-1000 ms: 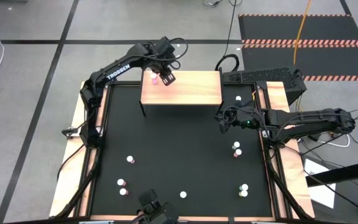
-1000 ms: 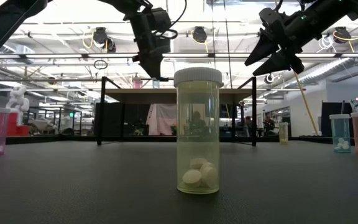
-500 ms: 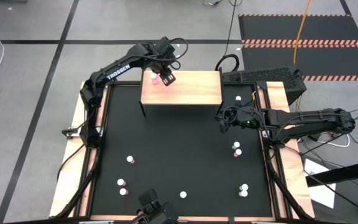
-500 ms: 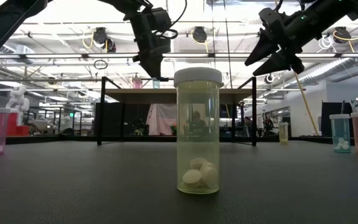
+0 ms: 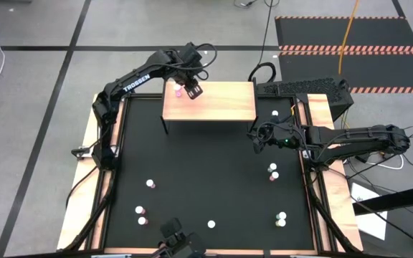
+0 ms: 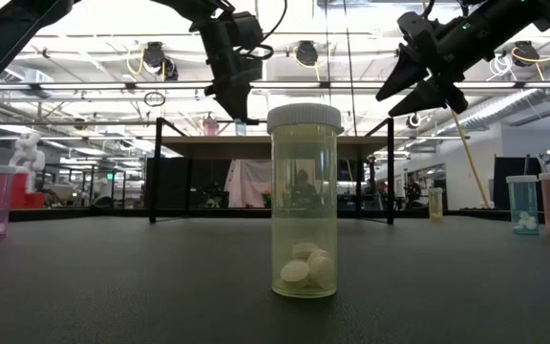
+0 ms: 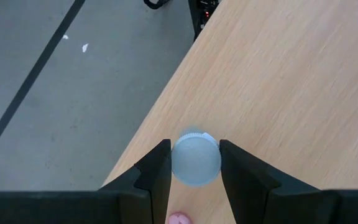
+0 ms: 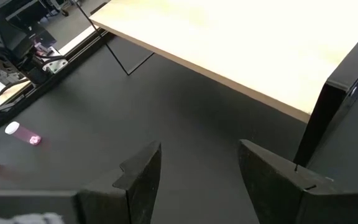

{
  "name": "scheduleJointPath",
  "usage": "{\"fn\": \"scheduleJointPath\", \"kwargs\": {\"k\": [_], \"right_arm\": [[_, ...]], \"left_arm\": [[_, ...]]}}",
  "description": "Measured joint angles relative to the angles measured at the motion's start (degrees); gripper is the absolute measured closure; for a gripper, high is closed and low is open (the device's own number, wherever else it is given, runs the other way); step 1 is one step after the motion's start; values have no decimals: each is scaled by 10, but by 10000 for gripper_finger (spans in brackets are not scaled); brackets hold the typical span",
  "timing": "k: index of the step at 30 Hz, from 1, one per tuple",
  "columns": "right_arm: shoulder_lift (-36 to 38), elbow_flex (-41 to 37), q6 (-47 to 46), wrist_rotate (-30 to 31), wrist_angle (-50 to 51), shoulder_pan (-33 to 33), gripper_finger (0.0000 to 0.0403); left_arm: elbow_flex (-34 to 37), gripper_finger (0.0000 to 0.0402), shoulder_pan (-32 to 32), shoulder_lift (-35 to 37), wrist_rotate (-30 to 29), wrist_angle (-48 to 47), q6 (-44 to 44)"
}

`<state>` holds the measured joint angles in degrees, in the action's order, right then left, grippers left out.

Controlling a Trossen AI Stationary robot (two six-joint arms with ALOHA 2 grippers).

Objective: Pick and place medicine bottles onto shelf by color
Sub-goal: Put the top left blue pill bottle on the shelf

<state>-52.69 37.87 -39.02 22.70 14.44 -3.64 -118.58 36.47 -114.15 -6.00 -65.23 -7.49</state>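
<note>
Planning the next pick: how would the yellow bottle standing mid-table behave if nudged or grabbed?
The yellow bottle stands tall and narrow, so a high push would probably tip it, then it would roll. It holds only a few pills, so it is likely light. Its smooth round wall may slip between fingers.

Light is even and bright from overhead. In the low view, ceiling lamps (image 6: pixel 302 53) glare behind the arms, leaving them as dark shapes, while the nearest bottle (image 6: pixel 304 201) is sharp and backlit, and the room behind it is soft. In the left wrist view the bottle cap (image 7: pixel 195 159) between the fingers (image 7: pixel 157 171) is blurred, the wooden shelf (image 7: pixel 278 81) beyond them crisp. Beyond the right gripper the shelf top is washed out pale
</note>
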Motion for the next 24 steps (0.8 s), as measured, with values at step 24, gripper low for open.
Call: {"fn": "scheduleJointPath", "kwargs": {"k": [24], "right_arm": [[0,0,-8,-3,0,0,195]], "left_arm": [[0,242,1,-1,1,8,0]]}}
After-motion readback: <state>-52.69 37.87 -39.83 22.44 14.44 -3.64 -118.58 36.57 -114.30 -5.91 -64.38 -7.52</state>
